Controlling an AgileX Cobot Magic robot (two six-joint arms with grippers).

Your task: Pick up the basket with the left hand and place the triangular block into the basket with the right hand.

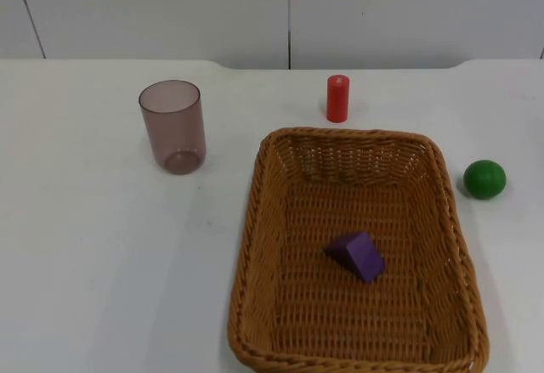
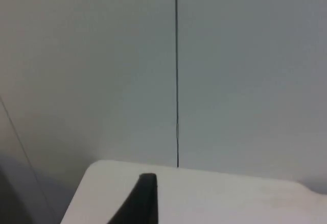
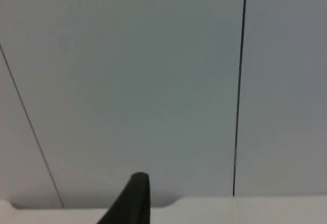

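The left gripper point(image 2: 145, 199) points at the grey partition wall point(image 2: 245, 71), poised over a strip of the white worktop point(image 2: 230, 196) where it meets that wall, with a dark vertical seam of the wall straight ahead and slightly to one side of it. Whether this gripper is apart or together cannot be told. The right gripper point(image 3: 135, 198) faces the same wall above the worktop's edge, between a slanting seam and an upright one, and its state cannot be told either. Both arms are moving, and neither gripper is near the task's things. Out on the worktop in the top view, the wicker basket point(image 1: 255, 245) rests flat on the right arm's side of the middle. Its long axis runs from the wall end toward the near edge, and its near rim meets the picture's edge. The purple triangular block point(image 1: 357, 255) lies inside the basket on the woven floor, about midway along and a little toward the right arm's side, apart from all four walls. Its long axis lies on a diagonal, from the far left-arm side to the near right-arm side, with a sloping face turned upward. On the left arm's side of the basket, well apart from it, a translucent brownish cup point(image 1: 173, 127) stands upright. A red cylinder point(image 1: 337, 98) stands upright just beyond the basket's far rim, and a green ball point(image 1: 484, 178) sits near the basket's wall on the right arm's side.
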